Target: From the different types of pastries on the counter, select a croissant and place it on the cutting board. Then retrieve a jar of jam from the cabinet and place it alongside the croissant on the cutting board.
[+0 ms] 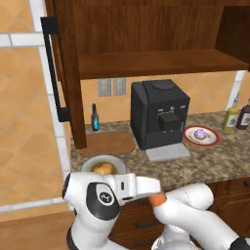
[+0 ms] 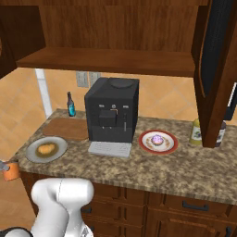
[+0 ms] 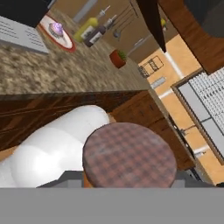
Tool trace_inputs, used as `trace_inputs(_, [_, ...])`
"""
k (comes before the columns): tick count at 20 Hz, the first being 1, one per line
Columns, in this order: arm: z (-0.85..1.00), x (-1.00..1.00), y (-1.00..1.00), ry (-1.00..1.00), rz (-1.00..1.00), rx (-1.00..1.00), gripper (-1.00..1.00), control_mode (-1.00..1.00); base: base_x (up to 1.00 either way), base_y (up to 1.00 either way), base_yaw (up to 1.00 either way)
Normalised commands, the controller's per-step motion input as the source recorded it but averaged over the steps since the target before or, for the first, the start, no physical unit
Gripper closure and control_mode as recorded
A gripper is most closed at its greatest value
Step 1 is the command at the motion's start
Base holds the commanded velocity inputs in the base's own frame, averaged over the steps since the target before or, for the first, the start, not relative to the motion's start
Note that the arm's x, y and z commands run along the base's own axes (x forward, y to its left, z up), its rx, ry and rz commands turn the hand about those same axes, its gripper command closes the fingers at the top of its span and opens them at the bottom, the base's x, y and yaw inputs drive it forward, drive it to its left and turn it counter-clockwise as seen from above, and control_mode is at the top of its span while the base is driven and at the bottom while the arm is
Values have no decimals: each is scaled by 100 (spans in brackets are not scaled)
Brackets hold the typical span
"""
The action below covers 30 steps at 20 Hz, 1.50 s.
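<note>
A small orange jar of jam (image 2: 11, 171) with a plaid lid (image 3: 129, 155) sits in my gripper (image 2: 4, 166), which is shut on it. The jar (image 1: 157, 198) hangs low in front of the counter (image 2: 139, 171), left of the drawers, and my own arm half hides it in the left base view. The croissant (image 1: 102, 168) lies on a round grey plate (image 2: 32, 155) near the counter's front edge. Just behind the plate, the reddish-brown cutting board (image 1: 108, 143) is bare. A pink frosted pastry (image 2: 158, 139) rests on a red-rimmed plate. The cabinet (image 1: 146, 61) stands open, its shelf bare.
A black coffee machine (image 1: 158, 117) stands mid-counter right of the board. A small dark bottle (image 1: 95, 118) is behind the board. Yellowish and dark bottles (image 1: 237, 116) stand at the far right. The open cabinet doors (image 1: 56, 73) jut out on both sides.
</note>
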Motion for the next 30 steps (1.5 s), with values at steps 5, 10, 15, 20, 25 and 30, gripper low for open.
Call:
trace_inputs(5, [-17, 15, -3, 3, -3, -4, 100, -100, 0, 0, 0])
trace_inputs(10, [15, 27, 0, -5, -9, -30, 100, -100, 0, 0, 0])
trace_inputs(15, [63, 26, 0, -11, -17, -31, 100, -100, 0, 0, 0])
trace_inputs(20, [55, 79, 13, -14, -4, -20, 100, -100, 0, 0, 0])
trace_inputs(25, [18, 100, 16, -9, 5, 0, 100, -100, 0, 0, 0])
trace_inputs(30, [-1, 100, -2, -20, 16, -1, 100, -100, 0, 0, 0])
